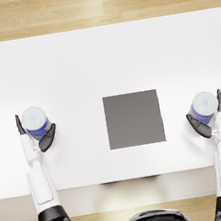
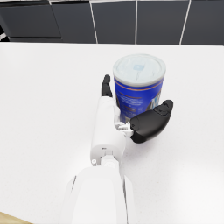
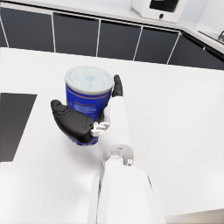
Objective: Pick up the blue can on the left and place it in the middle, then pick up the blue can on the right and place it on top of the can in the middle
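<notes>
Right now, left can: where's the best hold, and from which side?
Grip the left can around the middle of its blue wall, coming in level from the side. It stands upright and round, with a flat pale lid that offers no hold from above. The left hand already cups it there.

The printed label on the left blue cylindrical can with a pale lid (image 2: 138,85) is too blurred to read. The dark left hand (image 2: 144,122) covers its base; the dark right hand (image 3: 76,122) hides the right blue can's (image 3: 87,98) lower side. A white appliance (image 3: 164,8) is cut off by the picture's edge.
</notes>
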Robot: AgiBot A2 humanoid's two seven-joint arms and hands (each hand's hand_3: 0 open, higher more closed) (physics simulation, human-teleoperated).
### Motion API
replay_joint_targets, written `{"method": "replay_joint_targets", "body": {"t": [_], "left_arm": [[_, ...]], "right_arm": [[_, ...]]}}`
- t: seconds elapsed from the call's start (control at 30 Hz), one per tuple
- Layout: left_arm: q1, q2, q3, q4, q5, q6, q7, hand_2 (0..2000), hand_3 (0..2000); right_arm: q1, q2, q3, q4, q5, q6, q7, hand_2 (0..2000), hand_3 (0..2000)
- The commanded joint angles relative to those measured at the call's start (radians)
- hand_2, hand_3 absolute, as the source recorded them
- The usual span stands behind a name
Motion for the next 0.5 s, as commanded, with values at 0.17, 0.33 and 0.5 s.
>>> {"method": "replay_joint_targets", "body": {"t": [0.17,0.33,0.5], "left_arm": [[0.065,0.003,-0.02,0.079,0.0,0.0,0.0,0,0],[0.091,0.008,-0.021,0.115,0.0,-0.002,0.0,0,0],[0.108,0.013,-0.015,0.133,0.0,-0.007,-0.005,0,0]], "right_arm": [[0.069,-0.011,0.001,-0.099,0.0,0.0,0.0,0,0],[0.091,-0.018,-0.001,-0.122,0.0,0.001,0.0,0,0],[0.1,-0.024,-0.002,-0.14,0.0,0.02,0.002,0,0]]}}
